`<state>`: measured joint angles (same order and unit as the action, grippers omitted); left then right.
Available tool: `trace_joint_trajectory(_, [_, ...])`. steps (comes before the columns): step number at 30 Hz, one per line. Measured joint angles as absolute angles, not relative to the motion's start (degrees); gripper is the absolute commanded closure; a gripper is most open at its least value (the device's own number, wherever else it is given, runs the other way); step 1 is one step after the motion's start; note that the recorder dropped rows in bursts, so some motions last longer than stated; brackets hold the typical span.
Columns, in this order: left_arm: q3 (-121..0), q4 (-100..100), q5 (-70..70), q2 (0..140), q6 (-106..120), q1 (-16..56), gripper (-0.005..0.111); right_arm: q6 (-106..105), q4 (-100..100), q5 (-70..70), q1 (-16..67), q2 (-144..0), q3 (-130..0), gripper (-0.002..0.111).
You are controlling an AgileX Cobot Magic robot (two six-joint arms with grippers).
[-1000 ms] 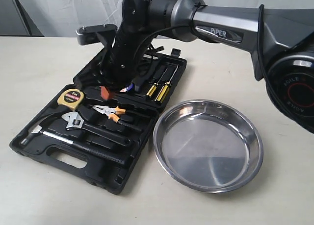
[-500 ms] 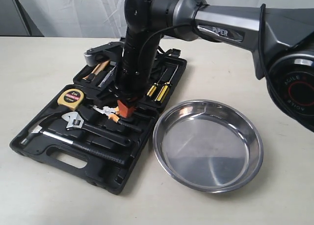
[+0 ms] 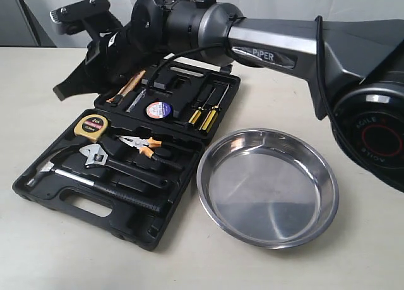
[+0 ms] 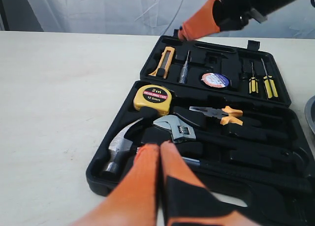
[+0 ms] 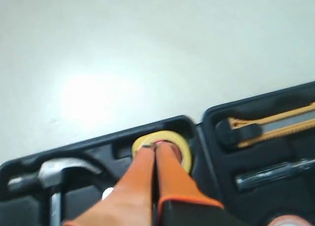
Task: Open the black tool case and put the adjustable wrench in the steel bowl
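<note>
The black tool case lies open on the table. In its near half the adjustable wrench rests in its slot, silver head toward the left; its silver head also shows in the left wrist view. The steel bowl sits empty to the right of the case. My right gripper reaches across and hangs shut above the case's back left corner, holding nothing; in its own view it points at the yellow tape measure. My left gripper is shut and empty, held up above the table, facing the case.
The case also holds a hammer, orange-handled pliers, a yellow tape measure, screwdrivers, a utility knife and a tape roll. The right arm spans the back of the table.
The right gripper has lifted out of the case's middle and swung up and to the left, uncovering the tape roll and knife. Case, wrench and bowl have not moved.
</note>
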<state>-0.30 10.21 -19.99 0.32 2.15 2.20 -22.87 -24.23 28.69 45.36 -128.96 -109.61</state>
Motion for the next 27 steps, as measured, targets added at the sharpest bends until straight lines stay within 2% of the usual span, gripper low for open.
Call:
trace_joint_trajectory(7, [-0.30,10.21,-19.99,0.32,2.15,2.20,0.107,4.56,8.89,29.03,45.36,-128.96,-109.66,0.109])
trace_joint_trajectory(10, [-0.30,10.21,-19.99,0.32,2.15,2.20,0.107,15.67,22.97,35.54,45.36,-128.96,-109.66,0.109])
trace_joint_trajectory(13, [-0.30,10.21,-19.99,0.32,2.15,2.20,0.107,18.57,27.89,44.73,45.25,-128.96,-109.66,0.109])
trace_joint_trajectory(18, [-0.30,10.21,-19.99,0.32,2.15,2.20,0.107,11.02,21.46,56.46,45.12,-128.96,-109.66,0.109])
trace_joint_trajectory(27, [-0.30,10.21,-19.99,0.32,2.15,2.20,0.107,-12.84,-11.07,65.90,45.12,-128.96,-109.66,0.109])
